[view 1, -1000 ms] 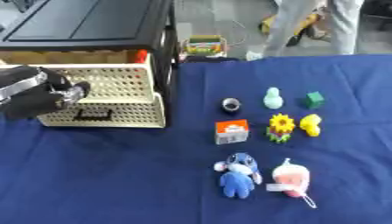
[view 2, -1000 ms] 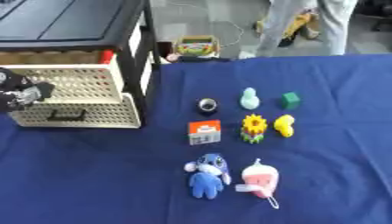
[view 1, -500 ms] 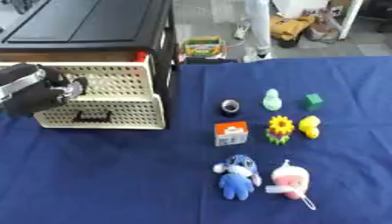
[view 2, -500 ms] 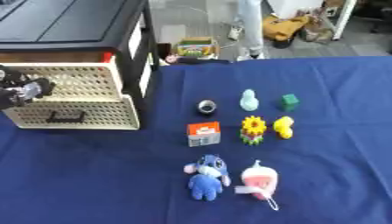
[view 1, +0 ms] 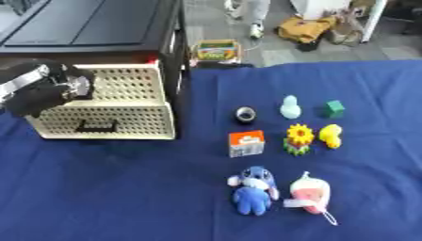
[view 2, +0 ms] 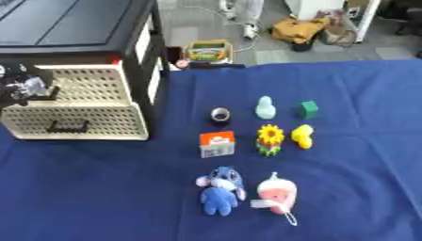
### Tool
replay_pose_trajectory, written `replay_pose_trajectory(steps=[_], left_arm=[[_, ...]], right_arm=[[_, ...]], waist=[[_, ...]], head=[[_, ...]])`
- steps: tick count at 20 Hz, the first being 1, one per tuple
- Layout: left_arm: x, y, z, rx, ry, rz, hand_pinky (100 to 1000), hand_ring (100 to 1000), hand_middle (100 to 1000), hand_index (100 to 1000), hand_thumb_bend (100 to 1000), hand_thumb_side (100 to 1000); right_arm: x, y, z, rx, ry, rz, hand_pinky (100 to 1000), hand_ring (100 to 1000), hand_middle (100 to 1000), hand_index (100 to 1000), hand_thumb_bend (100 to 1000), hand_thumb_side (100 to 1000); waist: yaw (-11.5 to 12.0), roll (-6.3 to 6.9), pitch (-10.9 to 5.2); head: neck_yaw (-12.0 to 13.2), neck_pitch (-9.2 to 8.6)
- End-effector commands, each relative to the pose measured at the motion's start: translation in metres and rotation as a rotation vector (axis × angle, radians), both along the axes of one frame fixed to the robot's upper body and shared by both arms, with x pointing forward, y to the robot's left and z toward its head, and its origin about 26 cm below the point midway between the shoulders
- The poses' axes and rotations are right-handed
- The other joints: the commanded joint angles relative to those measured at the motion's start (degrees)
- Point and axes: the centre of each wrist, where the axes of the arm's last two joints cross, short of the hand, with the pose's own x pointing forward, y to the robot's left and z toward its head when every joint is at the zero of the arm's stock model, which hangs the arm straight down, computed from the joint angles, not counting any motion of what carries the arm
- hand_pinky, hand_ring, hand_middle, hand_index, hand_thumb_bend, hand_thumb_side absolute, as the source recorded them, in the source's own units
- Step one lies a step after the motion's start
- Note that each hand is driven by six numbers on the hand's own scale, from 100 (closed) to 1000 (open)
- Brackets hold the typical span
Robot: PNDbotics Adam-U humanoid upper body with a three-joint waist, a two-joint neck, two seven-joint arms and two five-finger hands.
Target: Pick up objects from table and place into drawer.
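Where the blue-covered tabletop [view 1: 115, 188] meets its far left corner, a black cabinet [view 1: 91, 28] stands with a cream perforated drawer [view 1: 111, 113] pulled out toward the viewer, a dark handle on its front panel. The robot's left hand [view 1: 45, 89] sits over the left end of this drawer, black with silver parts; its fingers [view 1: 76, 85] look curled inward, but whether they grip the drawer wall or anything else cannot be told. The right hand shows in neither view.

All the small objects lie to the right of the drawer, well apart from it. Nearest to it is a dark ring-shaped roll [view 1: 245, 114]. Beyond the roll, farther from the drawer, stand a pale green bottle-shaped figure [view 1: 289, 107] and then a green cube [view 1: 333, 108]. A second row, closer to the viewer, begins with an orange and white box [view 1: 247, 143], just below the roll; next come a sunflower toy [view 1: 299, 139] and a yellow duck [view 1: 330, 136], the two near each other. Closest to the viewer lie a blue plush animal [view 1: 253, 189] and, just beside it, a pink and white plush [view 1: 309, 197] with a cord trailing from its lower end.

Past the tabletop's far edge, near the cabinet's right side, a small colourful box [view 1: 217, 50] rests on the floor.
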Motion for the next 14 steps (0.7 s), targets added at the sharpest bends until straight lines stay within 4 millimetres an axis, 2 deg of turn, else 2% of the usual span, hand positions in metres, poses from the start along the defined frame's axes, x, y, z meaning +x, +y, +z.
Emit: replay_pose_trajectory(steps=[1, 4, 8, 14], left_arm=[[0.0, 0.003, 0.008, -0.007, -0.032, 0.007, 362, 622, 604, 1000, 190, 1000], [0.0, 0.004, 0.006, 0.0, -0.028, 0.006, 351, 601, 581, 976, 183, 1000], [-0.01, 0.005, 0.012, 0.073, -0.07, 0.002, 292, 506, 479, 878, 167, 1000], [-0.038, 0.001, 0.037, 0.189, -0.225, -0.003, 249, 454, 456, 826, 143, 1000]], right_arm=[[-0.004, 0.0, 0.011, -0.02, -0.029, -0.004, 680, 723, 664, 793, 100, 768], [-0.004, 0.0, 0.011, -0.019, -0.029, -0.005, 680, 723, 664, 793, 100, 767], [-0.004, -0.001, 0.01, -0.017, -0.027, -0.006, 681, 724, 665, 791, 100, 766], [-0.004, -0.001, 0.011, -0.015, -0.026, -0.003, 683, 726, 667, 792, 100, 766]], waist=[[-0.01, -0.08, -0.89], [0.05, -0.08, -0.98], [0.52, -0.13, -1.39], [1.44, -0.36, -2.4]], head=[[-0.1, -0.82], [-0.19, -0.62], [-0.49, 0.03], [-1.48, 2.89]])
